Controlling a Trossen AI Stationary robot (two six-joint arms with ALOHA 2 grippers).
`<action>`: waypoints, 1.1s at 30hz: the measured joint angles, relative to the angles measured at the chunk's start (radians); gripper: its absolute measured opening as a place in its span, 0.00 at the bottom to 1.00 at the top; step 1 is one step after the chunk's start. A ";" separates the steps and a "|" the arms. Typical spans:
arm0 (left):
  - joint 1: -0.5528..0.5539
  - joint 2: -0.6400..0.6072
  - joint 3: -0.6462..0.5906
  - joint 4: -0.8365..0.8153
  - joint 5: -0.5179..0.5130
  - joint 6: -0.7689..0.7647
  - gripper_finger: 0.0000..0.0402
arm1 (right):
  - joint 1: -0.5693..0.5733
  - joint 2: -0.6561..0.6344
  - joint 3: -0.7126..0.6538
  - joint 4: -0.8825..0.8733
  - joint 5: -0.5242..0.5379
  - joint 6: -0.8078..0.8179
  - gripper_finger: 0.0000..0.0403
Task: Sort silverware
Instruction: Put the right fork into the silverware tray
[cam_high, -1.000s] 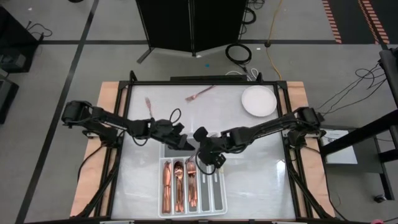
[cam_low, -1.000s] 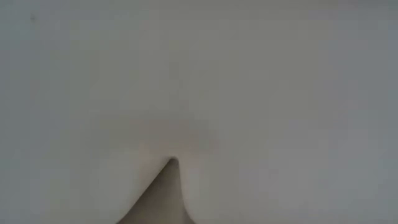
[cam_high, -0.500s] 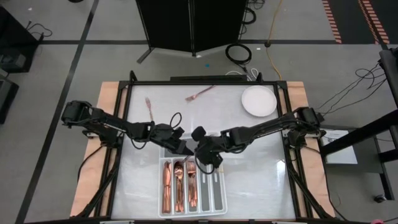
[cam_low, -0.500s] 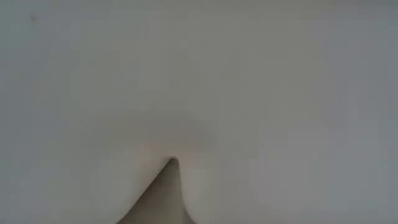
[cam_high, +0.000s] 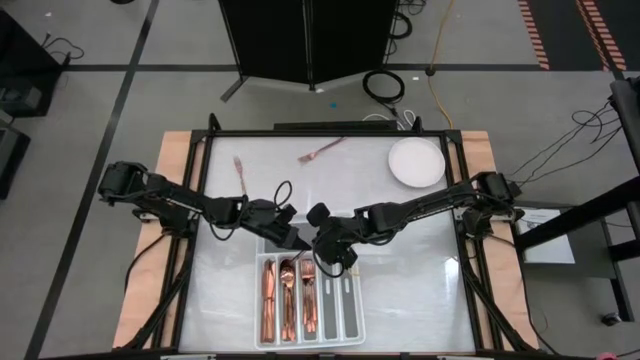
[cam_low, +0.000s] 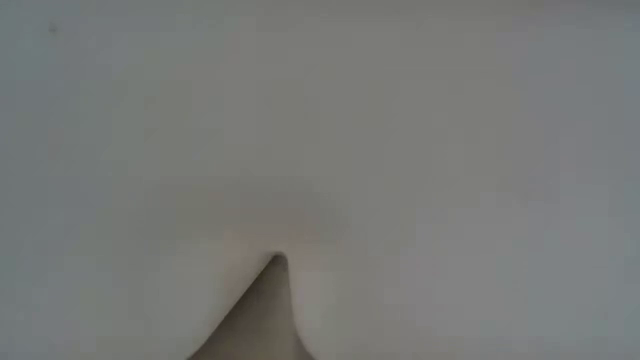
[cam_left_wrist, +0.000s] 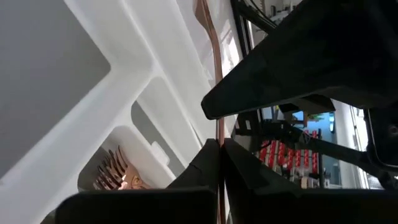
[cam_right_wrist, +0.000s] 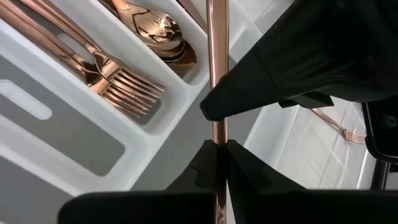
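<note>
High view: the left gripper (cam_high: 298, 243) and the right gripper (cam_high: 322, 243) meet at the frame's centre, above the top end of the white divided tray (cam_high: 350, 322). Since a second ago the left gripper has edged slightly down the frame, and its jaws have gone from spread to pressed together; the right arm has barely shifted. The tray's three left compartments hold copper silverware (cam_high: 287, 297); the pieces are too stacked to count. Two loose forks lie on the bench (cam_high: 420, 270): one fork (cam_high: 239, 173) at upper left, another fork (cam_high: 320, 151) at upper centre. One round white plate (cam_high: 415, 162) sits at upper right.

Low view: a pale surface with a dark pointed shape at the bottom, unchanged.

Left wrist view: the jaws pinch a slim copper handle (cam_left_wrist: 217, 93) running up the frame; fork tines (cam_left_wrist: 112, 173) show in a compartment at lower left.

Right wrist view: the jaws pinch the same kind of copper handle (cam_right_wrist: 217, 68). Stacked forks (cam_right_wrist: 118, 82) and spoons (cam_right_wrist: 158, 31) fill two compartments at upper left.
</note>
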 joint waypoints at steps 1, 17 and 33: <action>0.000 0.000 0.000 -0.001 0.000 0.000 0.02 | 0.000 0.000 0.000 0.006 0.000 0.001 0.01; -0.028 -0.028 -0.004 -0.076 -0.202 -0.016 0.00 | 0.017 -0.178 0.002 -0.141 0.150 0.297 0.33; -0.552 0.030 0.005 -0.029 -1.064 -0.389 0.00 | 0.122 -0.432 -0.468 0.380 0.070 0.701 0.32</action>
